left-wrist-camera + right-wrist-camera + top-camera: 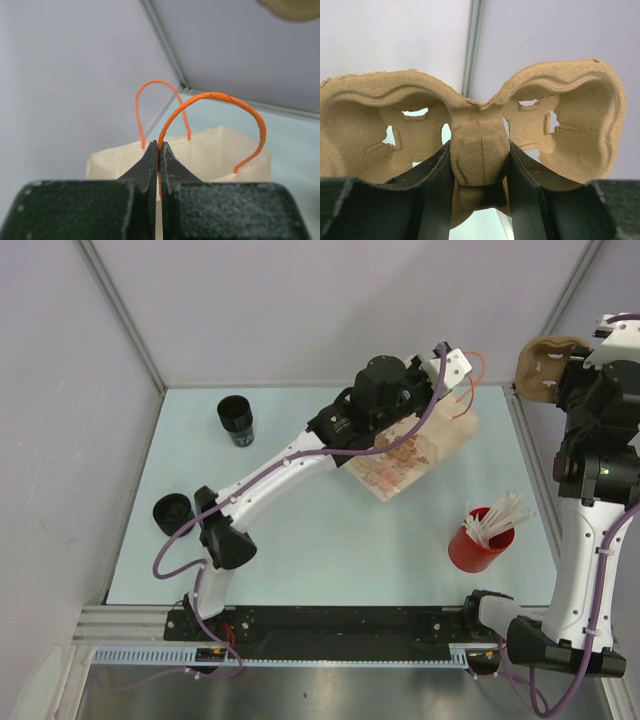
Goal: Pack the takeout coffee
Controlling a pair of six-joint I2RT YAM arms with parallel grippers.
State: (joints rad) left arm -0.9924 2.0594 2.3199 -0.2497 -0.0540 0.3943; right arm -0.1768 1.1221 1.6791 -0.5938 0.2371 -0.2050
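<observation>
Over pale surface [300, 540], pinching bag handle [220, 97] in left fingers [148, 170], clamping cup carrier [565, 115] in right fingers [437, 190]; next, likely: lift to open bag [405, 468].

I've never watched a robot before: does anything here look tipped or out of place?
The printed cream paper bag lies tipped on the pale table, not standing, while the left end effector pinches one orange handle. The moulded cardboard cup carrier hangs in the right end effector, off the table's right side.

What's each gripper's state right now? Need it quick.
Left gripper: closed, pinching the orange handle of the paper bag.
Right gripper: closed on the cardboard cup carrier, at its centre post.
</observation>
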